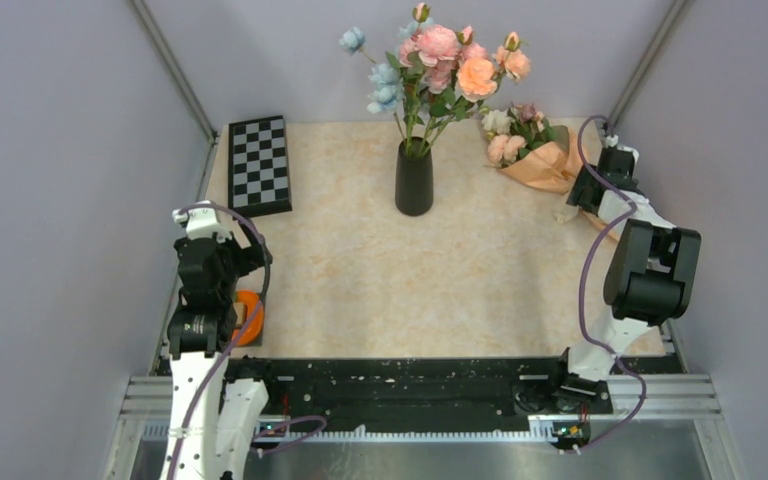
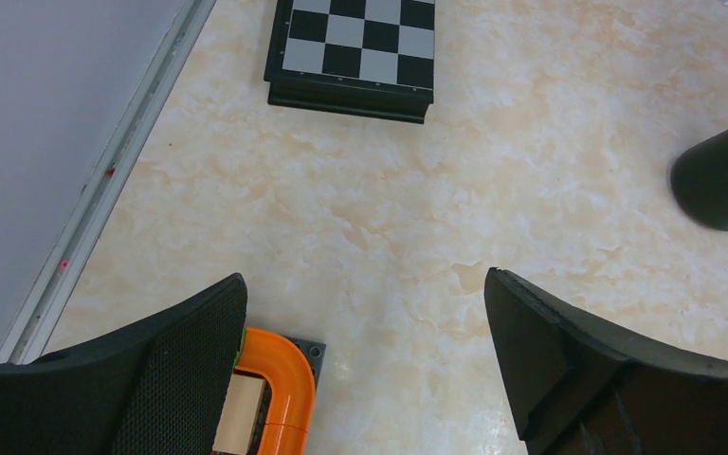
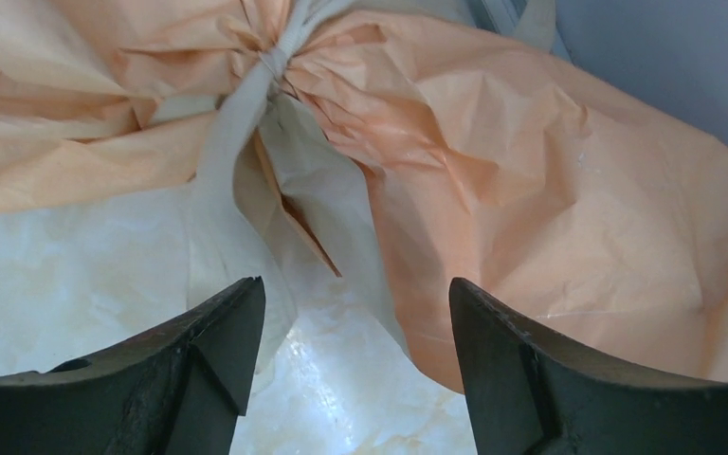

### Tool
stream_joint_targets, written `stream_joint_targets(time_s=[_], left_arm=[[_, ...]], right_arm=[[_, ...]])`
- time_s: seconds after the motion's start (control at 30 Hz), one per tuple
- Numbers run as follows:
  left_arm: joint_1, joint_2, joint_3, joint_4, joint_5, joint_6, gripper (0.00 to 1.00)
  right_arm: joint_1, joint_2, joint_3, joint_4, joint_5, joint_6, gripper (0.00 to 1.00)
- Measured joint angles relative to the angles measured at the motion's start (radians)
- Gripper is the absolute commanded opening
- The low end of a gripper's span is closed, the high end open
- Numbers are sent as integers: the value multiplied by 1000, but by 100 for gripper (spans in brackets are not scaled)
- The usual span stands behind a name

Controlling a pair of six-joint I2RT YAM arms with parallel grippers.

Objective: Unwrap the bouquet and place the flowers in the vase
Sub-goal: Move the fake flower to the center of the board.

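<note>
The bouquet (image 1: 538, 158) lies on its side at the back right of the table, with its flowers (image 1: 508, 138) pointing left. Its peach-orange paper (image 3: 531, 190) is tied with a pale ribbon knot (image 3: 270, 59), and the ribbon tails (image 3: 223, 190) trail toward me. My right gripper (image 3: 355, 289) is closing, with the ribbon tails and the paper's edge between its fingers. The black vase (image 1: 414, 180) stands at the back middle and holds a taller pink, orange and blue bunch (image 1: 440, 60). My left gripper (image 2: 365, 280) is open and empty well above the table at the left.
A chessboard (image 1: 259, 164) lies at the back left. An orange curved piece on a grey base (image 2: 280, 384) sits under my left finger near the left rail. Grey walls close in the table on three sides. The vase's side (image 2: 720, 175) shows in the left wrist view.
</note>
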Motion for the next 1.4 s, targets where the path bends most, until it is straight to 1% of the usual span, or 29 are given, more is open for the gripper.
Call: stream_joint_targets(time_s=[0.1, 0.2, 0.43, 0.5, 0.53, 0.73, 0.9, 1.17, 1.4], left_arm=[[-2, 4, 0, 0, 3, 0, 99], [-2, 8, -2, 0, 7, 1, 99], [-2, 15, -4, 0, 11, 1, 99], [-2, 21, -4, 0, 11, 1, 99], [-2, 26, -4, 0, 11, 1, 99], [-2, 38, -4, 0, 14, 0, 99], [-2, 40, -4, 0, 14, 0, 99], [-2, 40, -4, 0, 22, 0, 99], [-2, 45, -4, 0, 33, 0, 99]], right_arm=[[-7, 0, -24, 5, -4, -1, 64], [-7, 1, -34, 0, -10, -7, 53], [-9, 2, -34, 3, -27, -14, 21], [-9, 2, -34, 3, -29, -22, 9], [-9, 2, -34, 2, -28, -24, 1], [-6, 2, -34, -10, -24, -29, 0], [20, 2, -34, -39, -13, -23, 0], [146, 1, -29, -141, 24, 26, 0], [257, -2, -14, -214, 18, 102, 0]])
